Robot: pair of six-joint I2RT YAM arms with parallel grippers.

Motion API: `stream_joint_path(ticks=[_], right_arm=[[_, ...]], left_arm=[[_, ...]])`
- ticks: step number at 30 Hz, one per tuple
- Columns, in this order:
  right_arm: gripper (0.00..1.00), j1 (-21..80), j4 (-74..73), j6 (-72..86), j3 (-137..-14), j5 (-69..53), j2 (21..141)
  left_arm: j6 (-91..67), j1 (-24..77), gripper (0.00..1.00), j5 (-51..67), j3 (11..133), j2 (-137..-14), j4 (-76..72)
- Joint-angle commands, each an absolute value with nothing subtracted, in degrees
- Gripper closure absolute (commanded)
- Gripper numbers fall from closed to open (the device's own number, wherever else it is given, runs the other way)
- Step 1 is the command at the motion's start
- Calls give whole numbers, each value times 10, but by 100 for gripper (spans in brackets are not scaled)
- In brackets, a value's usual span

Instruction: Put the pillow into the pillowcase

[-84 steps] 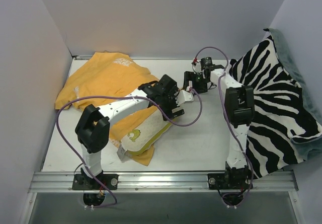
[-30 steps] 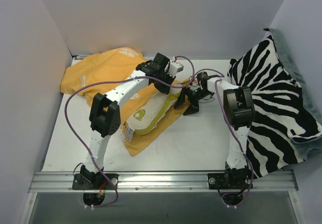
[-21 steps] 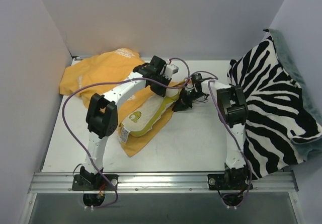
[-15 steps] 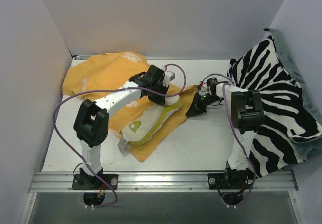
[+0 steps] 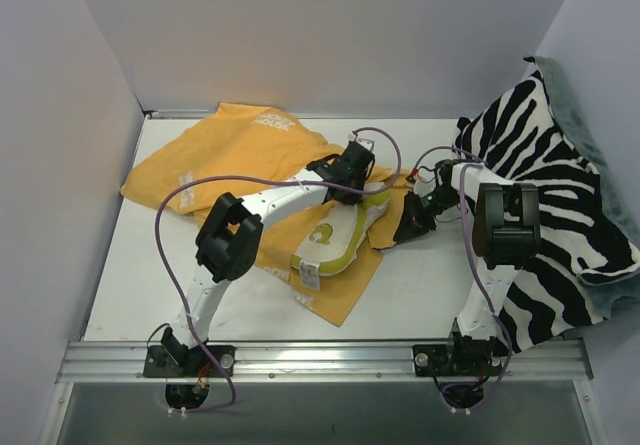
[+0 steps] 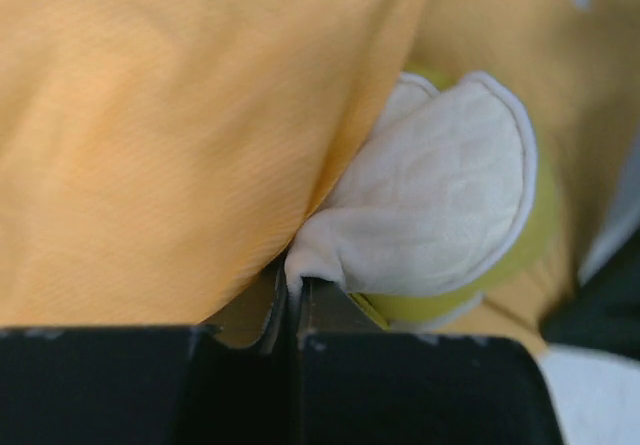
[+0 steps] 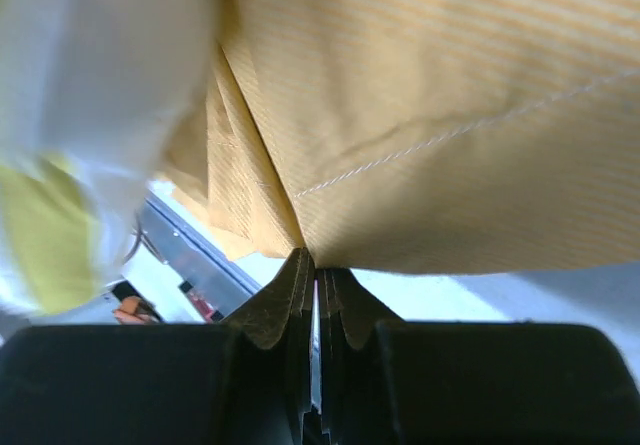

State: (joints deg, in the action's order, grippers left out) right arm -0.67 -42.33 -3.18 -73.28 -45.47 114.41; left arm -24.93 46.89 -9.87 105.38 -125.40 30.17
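Pillow [image 5: 337, 241] lies mid-table on top of the pillowcase [image 5: 235, 150], long axis running diagonal, near end and white tag [image 5: 309, 276] uncovered. Far end goes under the left wrist in the top view, so cannot tell from there if it is inside the opening. Left wrist view: orange cloth laps over the pillow's left side, and only a rounded cream corner with a yellow-green edge shows. Left gripper [image 6: 293, 290] is pinched closed on a fold of that cream corner, no gap between the fingers. Right gripper [image 7: 315, 270] is also closed tight, nipping an edge of the orange cloth, which rises from it in taut folds. Pillow in that view is just a cream and yellow blur at the left, cut off by the frame. In the top view the right fingertips are too dark to make out. The pillowcase spreads to the far left corner of the table [image 5: 430, 285], with white print patches on it. Zebra blanket [image 5: 560, 205] hangs at the right, partly behind the right arm.
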Motion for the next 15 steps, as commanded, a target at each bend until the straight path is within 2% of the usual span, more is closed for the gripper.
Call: stream_joint_path(ticks=[1, 6, 8, 9, 10, 13, 15], right_arm=[[100, -28, -551, -104, -708, -423, 1093], [100, -53, -570, -117, -750, -404, 1107], [100, -54, -573, -116, -770, -402, 1125], [100, -53, -575, -112, -794, -406, 1133], [100, -51, -576, -108, -806, -410, 1141], [100, -33, -579, -97, -848, -425, 1161], [100, -18, -580, -95, -867, -425, 1166]], left_arm=[[-226, 374, 100, -358, 1110, -1309, 327], [-192, 319, 100, -393, 1050, -1273, 310], [-171, 318, 100, -348, 1007, -1244, 310], [-164, 318, 96, -297, 997, -1232, 314], [-157, 320, 88, -158, 981, -1221, 317], [-102, 330, 57, 108, 920, -1141, 315], [-63, 352, 33, 217, 886, -1102, 317]])
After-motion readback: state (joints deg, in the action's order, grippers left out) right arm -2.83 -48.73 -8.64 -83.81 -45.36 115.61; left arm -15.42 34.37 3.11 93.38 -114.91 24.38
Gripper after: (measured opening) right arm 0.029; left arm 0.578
